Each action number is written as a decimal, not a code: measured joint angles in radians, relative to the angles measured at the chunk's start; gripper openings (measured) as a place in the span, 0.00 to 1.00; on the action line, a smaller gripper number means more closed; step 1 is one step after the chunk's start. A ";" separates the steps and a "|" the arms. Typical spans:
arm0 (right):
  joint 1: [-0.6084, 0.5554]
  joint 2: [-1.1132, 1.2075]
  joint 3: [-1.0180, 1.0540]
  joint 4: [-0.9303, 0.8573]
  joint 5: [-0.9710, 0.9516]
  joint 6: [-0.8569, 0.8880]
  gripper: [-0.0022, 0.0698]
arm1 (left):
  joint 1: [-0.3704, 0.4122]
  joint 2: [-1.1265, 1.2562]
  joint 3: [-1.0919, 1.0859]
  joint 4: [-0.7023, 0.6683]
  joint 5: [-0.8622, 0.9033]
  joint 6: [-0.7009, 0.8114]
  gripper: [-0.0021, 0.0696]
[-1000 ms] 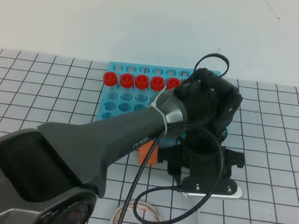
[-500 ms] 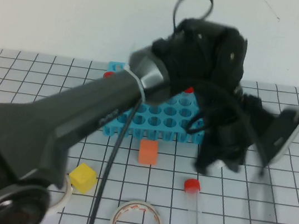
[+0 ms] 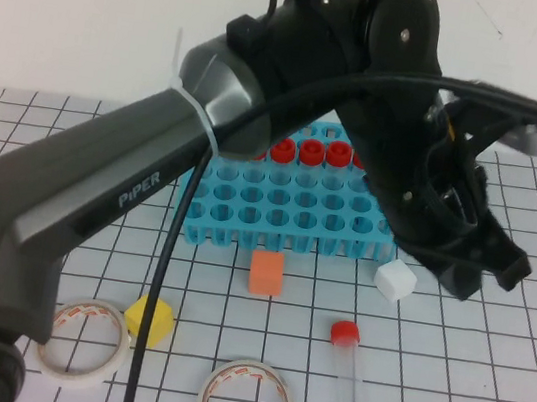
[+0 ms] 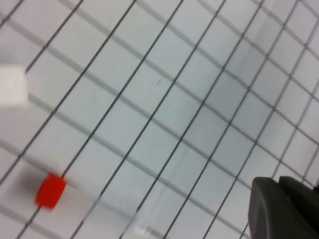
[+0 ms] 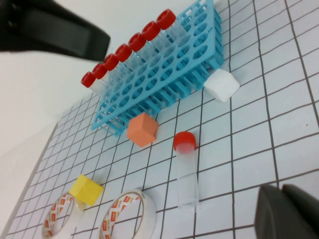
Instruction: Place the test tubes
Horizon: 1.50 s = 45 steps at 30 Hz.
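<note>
Overhead, the left arm (image 3: 128, 190) sweeps across the blue rack (image 3: 286, 219), and the left gripper (image 3: 482, 263) hangs just past the rack's right end, raised off the table (image 3: 512, 399), its fingers spread apart with nothing seen between them. A row of capped tubes (image 3: 309, 151) stands upright in the rack's far holes. The loose tube (image 3: 349, 375) lies flat in front of the rack, towards its right end, red cap pointing at the rack. A white cube (image 3: 394, 280) sits just beside the rack's front right corner, and an orange cube (image 3: 266, 273) just in front of its middle. A yellow cube (image 3: 150, 320) and two tape rolls (image 3: 81, 337) lie further out from the rack's front. The right gripper cannot be made out here.

From the left wrist, the left gripper (image 4: 284, 209) is open, only one dark finger showing above the bare grid, with the white cube (image 4: 10, 84) and the loose tube (image 4: 50, 190) well apart from it.

From the right wrist, the right gripper (image 5: 289, 214) is pinched together and empty, out in front of the rack (image 5: 164, 74) and beyond the loose tube (image 5: 185, 169), which lies untouched. The capped tubes (image 5: 124, 52), white cube (image 5: 222, 84), orange cube (image 5: 142, 129), yellow cube (image 5: 85, 189) and tape rolls (image 5: 129, 214) all show.
</note>
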 joint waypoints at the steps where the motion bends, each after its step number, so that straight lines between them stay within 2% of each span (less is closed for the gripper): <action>1: 0.000 0.000 0.000 0.000 0.002 0.000 0.03 | 0.000 0.000 0.008 0.012 0.000 -0.026 0.03; 9: 0.000 0.000 0.000 0.000 0.001 0.000 0.03 | 0.000 -0.011 0.114 0.275 0.000 -0.263 0.03; 15: 0.000 0.000 0.000 0.000 0.001 0.000 0.03 | -0.017 -0.181 0.374 0.417 -0.006 -0.370 0.03; 20: 0.000 0.000 0.000 0.000 0.001 0.000 0.03 | -0.017 -0.322 0.543 0.446 -0.108 -0.401 0.03; 28: 0.000 0.000 0.000 0.000 0.001 0.000 0.03 | -0.036 -0.400 0.725 0.433 -0.290 -0.298 0.04; 31: 0.000 0.000 0.000 0.000 0.001 0.000 0.03 | -0.074 -0.400 0.760 0.405 -0.303 -0.298 0.13; 36: 0.000 0.000 0.000 0.000 0.001 0.000 0.03 | -0.143 -0.388 0.772 0.381 -0.316 -0.295 0.49; 38: 0.000 0.000 0.000 0.000 0.001 0.000 0.03 | -0.149 -0.366 0.772 0.375 -0.333 -0.341 0.59; 41: 0.000 0.000 0.000 0.000 0.001 0.000 0.03 | -0.147 -0.307 0.772 0.371 -0.377 -0.460 0.66; 45: 0.000 0.000 0.000 0.002 0.001 0.000 0.03 | -0.145 -0.215 0.772 0.371 -0.413 -0.508 0.67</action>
